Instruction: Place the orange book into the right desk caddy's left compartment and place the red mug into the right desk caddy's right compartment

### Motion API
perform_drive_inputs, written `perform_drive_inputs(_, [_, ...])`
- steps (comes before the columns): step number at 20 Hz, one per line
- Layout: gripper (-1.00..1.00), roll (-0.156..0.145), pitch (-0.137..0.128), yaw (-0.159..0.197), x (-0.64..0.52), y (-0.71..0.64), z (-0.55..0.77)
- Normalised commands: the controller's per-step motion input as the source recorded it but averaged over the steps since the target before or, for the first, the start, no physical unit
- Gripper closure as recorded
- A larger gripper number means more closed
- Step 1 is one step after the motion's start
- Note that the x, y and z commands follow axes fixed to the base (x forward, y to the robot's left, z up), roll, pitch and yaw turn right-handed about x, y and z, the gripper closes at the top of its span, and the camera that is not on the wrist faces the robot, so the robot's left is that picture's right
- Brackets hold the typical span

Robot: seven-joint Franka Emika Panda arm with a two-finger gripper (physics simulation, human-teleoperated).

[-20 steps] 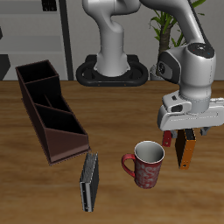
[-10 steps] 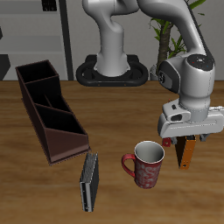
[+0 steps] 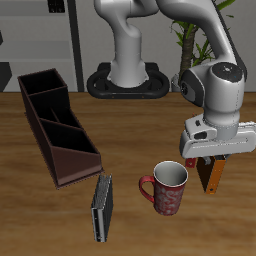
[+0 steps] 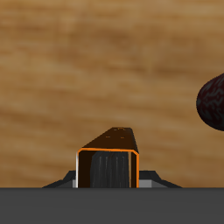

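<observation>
The orange book (image 3: 211,176) stands upright on the table beside the red mug (image 3: 167,188). My gripper (image 3: 208,160) is lowered over the book's top, with a finger on each side of it. In the wrist view the book's dark spine edge (image 4: 108,157) sits between my fingertips (image 4: 66,180), which press against its covers. Part of the mug shows in the wrist view (image 4: 212,101). The mug stands upright with its handle toward the desk caddy (image 3: 55,125). The caddy is open-topped; its sloped left compartment (image 3: 78,160) lies nearer the front edge and its square right compartment (image 3: 42,88) farther back.
A grey-black book (image 3: 102,208) lies near the table's front edge, between the caddy's sloped end and the mug. The robot's base (image 3: 128,80) stands at the back of the table.
My gripper came down over the orange book during the last second and then stayed still. The book, mug and caddy have not moved.
</observation>
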Motion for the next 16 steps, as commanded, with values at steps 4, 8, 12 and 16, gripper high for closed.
perform_drive_inputs(4, [1.0,-0.01,-0.019,-0.016,0.06,-0.07,0.21])
perform_drive_inputs(8, [1.0,0.025,-0.051,-0.021,-0.1,0.11,0.47])
perform_drive_inputs(12, [1.0,0.023,-0.043,-0.007,-0.16,0.12,0.4])
perform_drive_inputs(16, [1.0,0.071,-0.006,-0.055,-0.34,0.12,0.67])
